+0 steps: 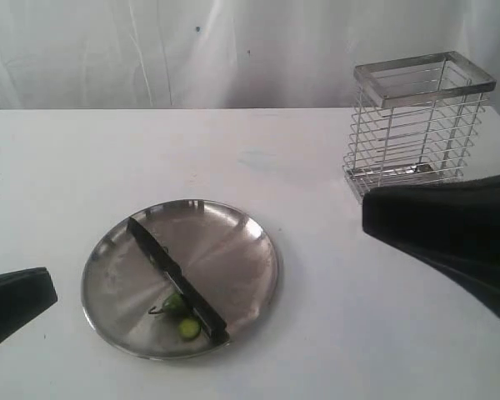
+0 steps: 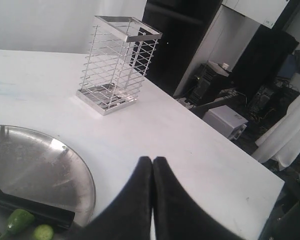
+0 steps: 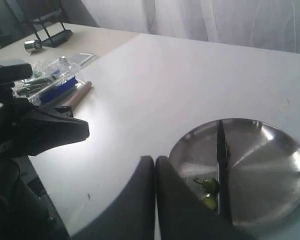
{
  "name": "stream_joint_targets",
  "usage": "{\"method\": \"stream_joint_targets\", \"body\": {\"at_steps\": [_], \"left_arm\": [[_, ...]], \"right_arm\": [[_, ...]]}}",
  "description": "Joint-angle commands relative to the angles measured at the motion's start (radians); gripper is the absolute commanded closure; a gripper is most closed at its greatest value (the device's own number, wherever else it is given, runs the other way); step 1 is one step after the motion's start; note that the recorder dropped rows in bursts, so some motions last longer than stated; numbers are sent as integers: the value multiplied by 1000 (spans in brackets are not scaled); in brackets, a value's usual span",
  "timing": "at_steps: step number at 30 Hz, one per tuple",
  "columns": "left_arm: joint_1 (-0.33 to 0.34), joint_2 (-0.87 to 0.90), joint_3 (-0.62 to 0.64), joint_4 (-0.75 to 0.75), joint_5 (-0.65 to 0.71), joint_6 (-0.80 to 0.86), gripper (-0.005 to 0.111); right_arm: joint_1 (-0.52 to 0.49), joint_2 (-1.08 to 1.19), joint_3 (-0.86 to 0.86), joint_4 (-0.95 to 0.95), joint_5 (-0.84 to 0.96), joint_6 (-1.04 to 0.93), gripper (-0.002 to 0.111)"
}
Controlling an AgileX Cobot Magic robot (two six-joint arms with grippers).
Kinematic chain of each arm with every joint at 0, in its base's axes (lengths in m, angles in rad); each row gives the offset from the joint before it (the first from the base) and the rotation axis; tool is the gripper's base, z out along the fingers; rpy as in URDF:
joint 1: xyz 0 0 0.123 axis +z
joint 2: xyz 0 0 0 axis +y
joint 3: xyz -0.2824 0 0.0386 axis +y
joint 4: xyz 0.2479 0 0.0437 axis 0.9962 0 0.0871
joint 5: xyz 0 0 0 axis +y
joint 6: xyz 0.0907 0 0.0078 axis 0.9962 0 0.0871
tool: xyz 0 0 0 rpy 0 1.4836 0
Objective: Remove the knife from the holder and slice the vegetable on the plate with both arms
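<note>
Two green vegetable pieces (image 1: 188, 328) lie on the plate (image 1: 233, 250), knife (image 1: 177, 279) flat beside them, out of the holder (image 1: 421, 125). My left pincer (image 2: 152, 161) and right pincer (image 3: 155, 160): both pinched shut, empty, off the plate. Slicing looks done; withdraw slowly, avoiding the rim.

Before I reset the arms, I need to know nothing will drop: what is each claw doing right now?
Left claw: closed, holding nothing.
Right claw: closed, holding nothing.
</note>
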Motion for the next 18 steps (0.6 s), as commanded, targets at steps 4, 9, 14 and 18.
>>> {"method": "stream_joint_targets", "body": {"at_steps": [4, 9, 14, 18], "left_arm": [[2, -5, 5, -14, 13, -1, 107], [2, -5, 5, -14, 13, -1, 107], [2, -5, 5, -14, 13, -1, 107], [2, -5, 5, -14, 15, -1, 107]], "right_arm": [[3, -93, 6, -55, -39, -8, 108], [3, -94, 6, -185, -74, -8, 108], [3, -84, 12, -217, -137, -9, 108], [-12, -91, 154, -346, -360, 44, 108]]}}
